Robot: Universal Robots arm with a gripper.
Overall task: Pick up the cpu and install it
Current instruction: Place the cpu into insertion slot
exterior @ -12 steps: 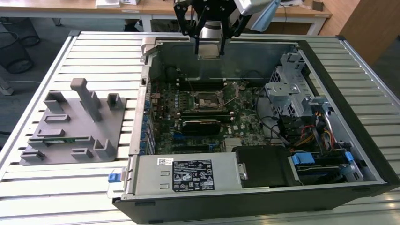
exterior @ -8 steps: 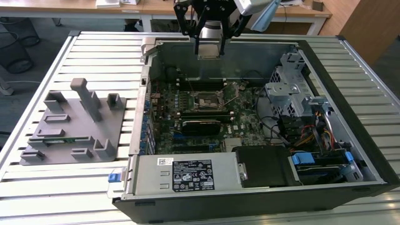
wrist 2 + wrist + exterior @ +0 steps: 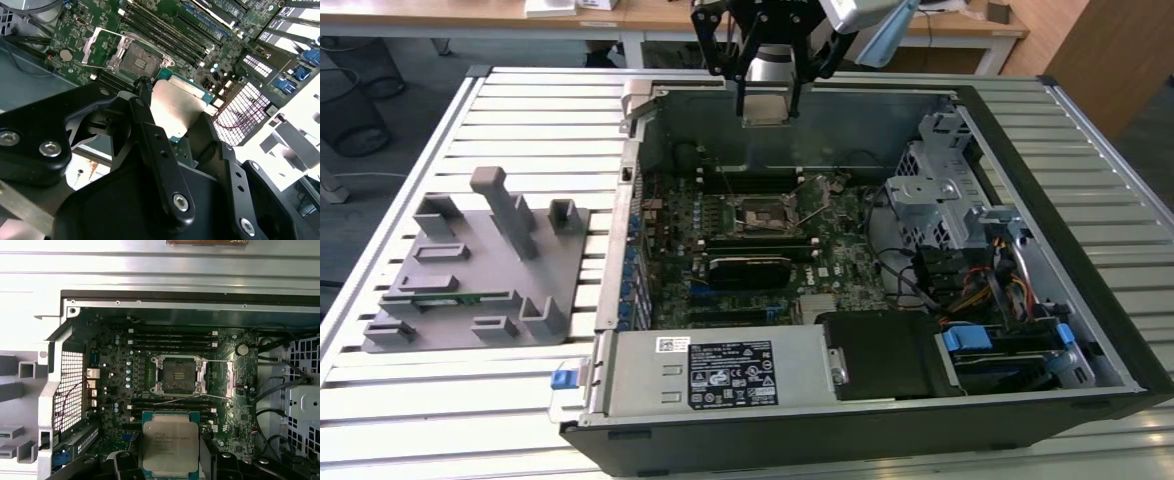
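gripper (image 3: pixel 767 98): we see it closed on the cpu (image 3: pixel 170 444), one finger (image 3: pixel 125 466) on each of two opposite edges.
cpu: held in the air, silvery lid facing the first wrist view; in the exterior view it hangs at 12 o'clock from the socket (image 3: pixel 177 375), above the case's (image 3: pixel 854 435) 12 o'clock wall.
socket: we find it bare, its metal frame swung open.
case: lying open on the slatted table (image 3: pixel 440 400).
grey fixture (image 3: pixel 480 270): at 9 o'clock of the case.
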